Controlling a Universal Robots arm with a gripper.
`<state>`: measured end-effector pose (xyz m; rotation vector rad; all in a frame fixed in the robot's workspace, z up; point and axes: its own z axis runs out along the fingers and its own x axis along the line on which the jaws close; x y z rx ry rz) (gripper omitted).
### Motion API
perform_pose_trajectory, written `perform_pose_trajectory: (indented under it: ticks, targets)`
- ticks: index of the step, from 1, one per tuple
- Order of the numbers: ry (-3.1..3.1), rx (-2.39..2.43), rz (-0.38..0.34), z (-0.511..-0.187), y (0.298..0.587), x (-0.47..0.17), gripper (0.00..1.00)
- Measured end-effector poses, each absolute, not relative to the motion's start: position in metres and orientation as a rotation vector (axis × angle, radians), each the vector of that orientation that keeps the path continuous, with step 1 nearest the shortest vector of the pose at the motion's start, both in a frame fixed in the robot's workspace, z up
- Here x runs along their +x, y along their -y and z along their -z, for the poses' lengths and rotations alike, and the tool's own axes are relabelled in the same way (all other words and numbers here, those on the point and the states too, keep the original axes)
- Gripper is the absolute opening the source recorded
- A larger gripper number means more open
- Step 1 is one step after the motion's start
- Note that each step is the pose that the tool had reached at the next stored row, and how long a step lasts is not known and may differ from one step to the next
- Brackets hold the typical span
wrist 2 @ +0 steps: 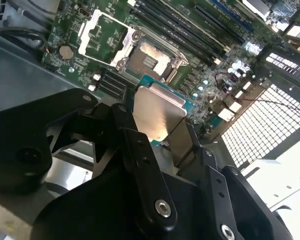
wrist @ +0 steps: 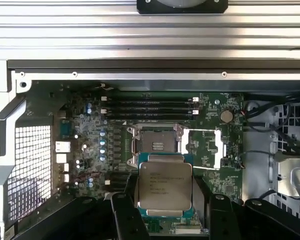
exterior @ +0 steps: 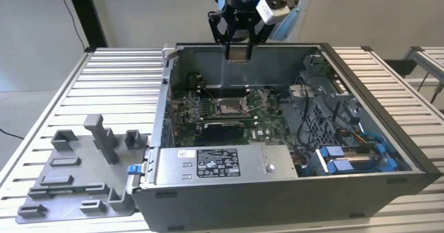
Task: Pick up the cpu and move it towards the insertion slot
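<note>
Here, claw [exterior: 237, 56] gripping cpu [wrist: 164, 181], above insertion slot [wrist: 156, 140]

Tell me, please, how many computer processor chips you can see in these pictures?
1. The cpu is held by the gripper above the open case, short of the insertion slot, whose centre looks vacant. Others may be hidden.

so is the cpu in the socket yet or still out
Out. The cpu is held in the gripper jaws above the board, and the insertion slot sits bare with its frame open.

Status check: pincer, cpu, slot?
Pincer shut on cpu, held above open case. Insertion slot uncovered, frame swung open. Nothing between cpu and slot.
</note>
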<state>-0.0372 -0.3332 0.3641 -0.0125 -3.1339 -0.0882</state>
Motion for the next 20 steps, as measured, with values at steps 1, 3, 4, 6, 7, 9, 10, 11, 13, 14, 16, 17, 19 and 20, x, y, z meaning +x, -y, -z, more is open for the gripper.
perform_pose_trajectory:
  ticks: [1,3,4,6,7,9,10,11,13,14,16,17,19,20]
  targets:
    - [3.134,-0.006,0.088,-0.3635,0.3331,-0.0368,0.0]
    - [3.134,0.008,0.088,-0.3619,0.3327,-0.0364,0.0]
    - [3.133,0.011,0.088,-0.3613,0.3327,-0.0363,0.0]
    - [3.133,0.011,0.088,-0.3606,0.3326,-0.0363,0.0]
    - [3.133,0.011,0.088,-0.3604,0.3327,-0.0363,0.0]
    - [3.133,0.007,0.088,-0.36,0.3327,-0.0362,0.0]
    - [3.133,0.0,0.088,-0.3599,0.3327,-0.0363,0.0]
    - [3.134,-0.006,0.089,-0.3597,0.3327,-0.0363,0.0]
    - [3.134,-0.007,0.089,-0.3597,0.3327,-0.0363,0.0]
    - [3.134,-0.008,0.089,-0.3596,0.3327,-0.0363,0.0]
    - [3.134,-0.01,0.089,-0.3596,0.3327,-0.0363,0.0]
    - [3.134,-0.01,0.089,-0.3596,0.3327,-0.0363,0.0]
    - [3.134,-0.011,0.089,-0.3596,0.3327,-0.0363,0.0]
    - [3.134,-0.011,0.089,-0.3596,0.3327,-0.0363,0.0]
